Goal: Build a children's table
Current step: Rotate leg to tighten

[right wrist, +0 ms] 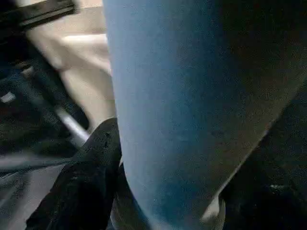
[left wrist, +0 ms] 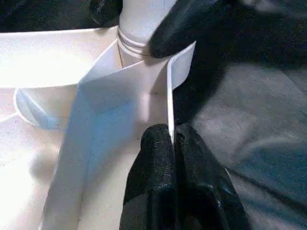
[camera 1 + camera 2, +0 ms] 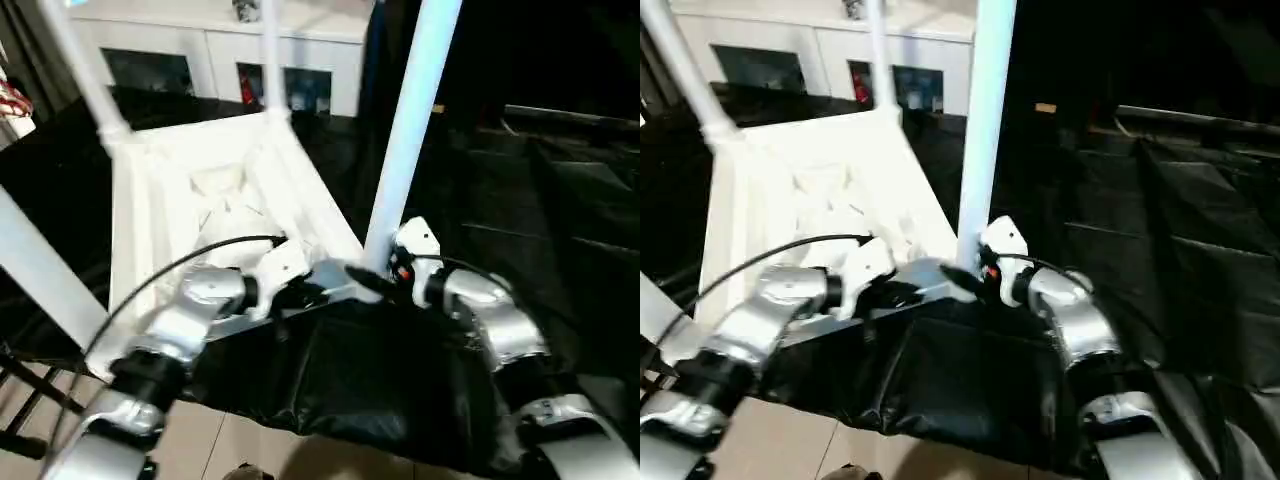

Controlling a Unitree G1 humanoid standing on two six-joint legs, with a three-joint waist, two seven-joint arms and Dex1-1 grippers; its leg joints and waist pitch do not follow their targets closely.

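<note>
The white table top point(image 3: 160, 200) lies upside down on a black sheet, ribbed underside up. Legs stand in its corner sockets: two at the back point(image 3: 80, 70) point(image 3: 270, 60) and one at the near left point(image 3: 40, 275). A fourth leg point(image 3: 410, 120) rises from the near right corner. My left gripper point(image 2: 173, 132) is shut on the thin rim wall point(image 2: 169, 96) just beside that corner. My right gripper point(image 3: 375, 278) clasps the base of the near right leg point(image 1: 192, 96), with one black finger point(image 1: 91, 167) against its side.
A white cabinet with glass doors point(image 3: 200, 60) stands behind the table top. The black sheet point(image 3: 380, 390) covers the work surface and hangs over its front edge above a tiled floor point(image 3: 230, 450). Dark folded covers point(image 3: 570, 200) lie to the right.
</note>
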